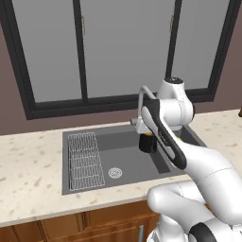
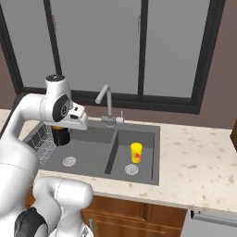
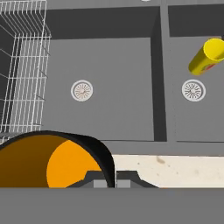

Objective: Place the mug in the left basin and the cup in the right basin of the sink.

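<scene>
Hand view, tool (image 3: 106, 181) gripping mug (image 3: 52, 159)

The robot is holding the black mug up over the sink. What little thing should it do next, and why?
Probably lower the mug straight down. The gripper holds it by the rim above the left basin, beside the wire rack, and the cup already stands in the right basin.
</scene>
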